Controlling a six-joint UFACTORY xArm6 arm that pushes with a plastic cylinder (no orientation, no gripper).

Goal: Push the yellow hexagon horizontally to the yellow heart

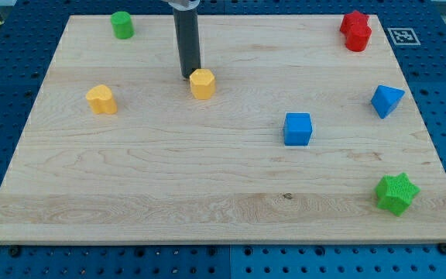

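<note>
The tip [187, 75], a bare rod holding nothing, stands just beside the yellow hexagon [202, 83] at its upper left; the yellow heart [101, 100] lies well left.

A green cylinder [122, 25] stands near the top-left corner of the wooden board [169, 186]; a red block [356, 31], its shape hard to make out, sits near the top-right corner; a blue triangle [386, 101] lies by the right edge; a blue cube [298, 129] sits right of centre; a green star [396, 193] rests near the bottom-right corner.
</note>
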